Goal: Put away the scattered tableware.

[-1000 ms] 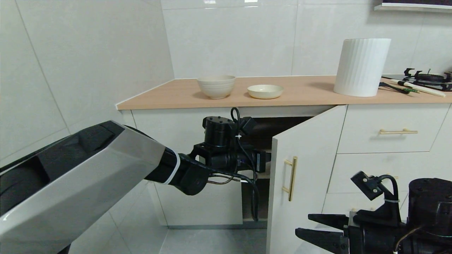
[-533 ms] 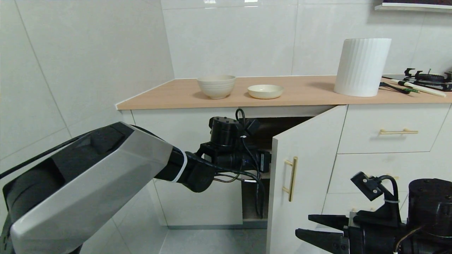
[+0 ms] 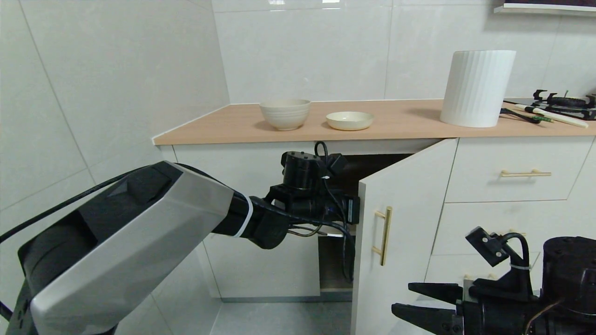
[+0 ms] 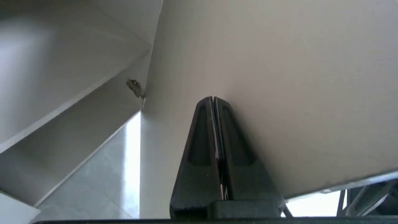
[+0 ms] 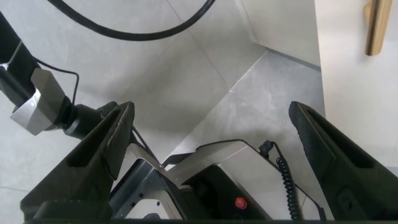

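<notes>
Matt light-wood countertop; glossy white wall tiles; smooth cream ceramic ribbed bowl, shallow cream ceramic dish; brass-coloured metal bar handle on matt white cabinet door.

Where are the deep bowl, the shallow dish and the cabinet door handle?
deep bowl [image 3: 285,116]: head view, on its ribbed outer wall.
shallow dish [image 3: 349,121]: head view, on the middle of its inside.
cabinet door handle [image 3: 385,236]: head view, on the middle of the brass bar.
</notes>
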Tool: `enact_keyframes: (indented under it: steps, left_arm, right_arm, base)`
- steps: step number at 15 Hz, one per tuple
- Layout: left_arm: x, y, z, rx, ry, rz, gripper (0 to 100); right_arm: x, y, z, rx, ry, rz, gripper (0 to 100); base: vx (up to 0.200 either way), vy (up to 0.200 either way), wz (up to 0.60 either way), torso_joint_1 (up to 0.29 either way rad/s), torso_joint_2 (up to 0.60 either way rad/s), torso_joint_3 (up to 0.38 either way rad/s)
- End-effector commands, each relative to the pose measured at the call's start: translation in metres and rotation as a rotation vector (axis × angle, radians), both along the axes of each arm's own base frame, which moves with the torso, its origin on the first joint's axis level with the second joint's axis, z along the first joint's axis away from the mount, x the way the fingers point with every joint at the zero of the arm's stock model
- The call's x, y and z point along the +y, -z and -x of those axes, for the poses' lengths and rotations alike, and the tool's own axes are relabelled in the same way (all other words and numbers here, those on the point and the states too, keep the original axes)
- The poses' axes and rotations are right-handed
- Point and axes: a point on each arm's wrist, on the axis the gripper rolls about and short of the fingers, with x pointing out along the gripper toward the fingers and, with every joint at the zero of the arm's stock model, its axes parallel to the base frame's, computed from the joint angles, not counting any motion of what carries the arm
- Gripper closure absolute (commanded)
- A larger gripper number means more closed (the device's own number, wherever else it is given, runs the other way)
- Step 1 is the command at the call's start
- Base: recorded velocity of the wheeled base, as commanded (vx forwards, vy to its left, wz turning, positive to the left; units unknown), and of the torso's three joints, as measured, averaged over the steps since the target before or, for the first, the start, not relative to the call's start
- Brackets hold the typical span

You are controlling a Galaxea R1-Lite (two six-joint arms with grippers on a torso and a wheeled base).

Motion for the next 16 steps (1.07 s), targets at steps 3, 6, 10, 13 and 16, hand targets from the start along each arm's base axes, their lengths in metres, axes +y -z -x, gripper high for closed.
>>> enact_keyframes:
  steps: [3,6,10,13,16]
  left_arm:
    - [-0.013,-0.001,0.012,0.008,0.036,-0.008,100]
    - [-0.058,-0.02,0.059,-0.007,0.176,-0.001,100]
    - [-0.059,-0.055,0.11,-0.035,0.263,0.007,100]
    - [-0.016,-0.073,0.108,-0.03,0.198,0.009,100]
    - [0.037,-0.085,0.09,-0.069,-0.068,-0.027,100]
  right_arm:
    - [-0.001,-0.002,0.001,-0.007,-0.001,-0.005,0]
    - [0.006,-0.013,0.031,-0.054,-0.119,-0.039,0]
    - [0.009,-0.029,0.077,-0.129,-0.316,-0.11,0]
    - [0.01,-0.027,0.075,-0.117,-0.31,-0.101,0]
    - [0.016,-0.027,0.062,-0.108,-0.276,-0.09,0]
  base:
    - [0.0,0.0,0.0,0.0,0.0,0.0]
    - [0.0,0.0,0.0,0.0,0.0,0.0]
    - [0.0,0.0,0.0,0.0,0.0,0.0]
    - [0.0,0.0,0.0,0.0,0.0,0.0]
    - [0.0,0.0,0.0,0.0,0.0,0.0]
